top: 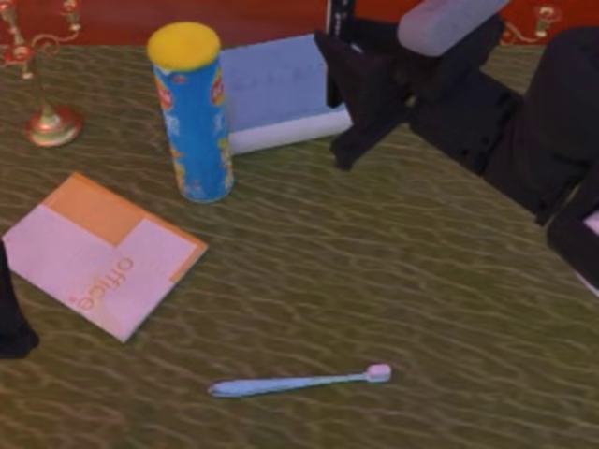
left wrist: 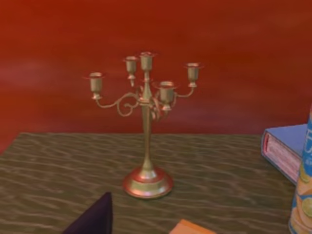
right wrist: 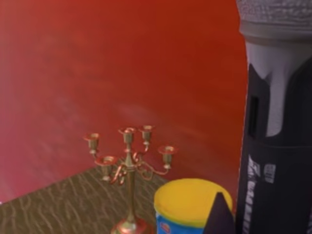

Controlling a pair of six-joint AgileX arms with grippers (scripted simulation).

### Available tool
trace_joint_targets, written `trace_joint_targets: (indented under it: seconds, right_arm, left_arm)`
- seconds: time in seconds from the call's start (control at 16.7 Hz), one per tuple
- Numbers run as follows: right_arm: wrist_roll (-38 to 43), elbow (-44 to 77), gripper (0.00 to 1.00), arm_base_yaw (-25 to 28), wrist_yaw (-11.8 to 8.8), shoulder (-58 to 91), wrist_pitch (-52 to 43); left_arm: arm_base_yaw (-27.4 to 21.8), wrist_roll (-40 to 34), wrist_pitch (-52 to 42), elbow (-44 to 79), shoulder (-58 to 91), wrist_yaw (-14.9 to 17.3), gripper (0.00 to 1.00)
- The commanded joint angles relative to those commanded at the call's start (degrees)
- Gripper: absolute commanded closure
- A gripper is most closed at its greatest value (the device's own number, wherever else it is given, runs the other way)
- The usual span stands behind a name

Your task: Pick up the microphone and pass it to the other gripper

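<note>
Left arm (top: 11, 323): parked at the table's left edge, only a dark part showing in the top view; whether its claw was open or closed could not be told.

Candlestick (top: 47, 117): brass, upright at the far left corner; five cups seen in the left wrist view, none with anything visible in it.

Booklet (top: 103, 253): pink and orange, flat, set askew on the green tablecloth (top: 421, 309), near the left arm.

Can (top: 194, 112): blue tube, upright, yellow lid on; contents hidden; its side just beside the book.

Toothbrush (top: 299, 382): light blue, pinkish head toward the right; flat near the front edge, well apart from everything else.

Book (top: 281, 89): blue-grey, flat at the back of the table, partly under the right arm's claw.

Right gripper (top: 339, 94): raised over the book's right end, arm reaching in from the upper right; claw closed around the microphone (right wrist: 275, 97).

Microphone: off the table, upright in that claw, mesh head uppermost in the right wrist view.
</note>
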Motion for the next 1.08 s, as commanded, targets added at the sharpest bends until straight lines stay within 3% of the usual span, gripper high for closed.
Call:
trace_joint_targets:
  seconds: [0.6, 1.08]
  right_arm:
    - [0.0, 0.0, 1.00, 0.0, 0.0, 0.0, 0.0]
    - [0.0, 0.0, 1.00, 0.0, 0.0, 0.0, 0.0]
  left_arm:
    - [-0.5, 0.1, 0.3, 0.7, 0.8, 0.2, 0.00]
    - [-13.9, 1.6, 8.4, 17.9, 26.3, 5.5, 0.00]
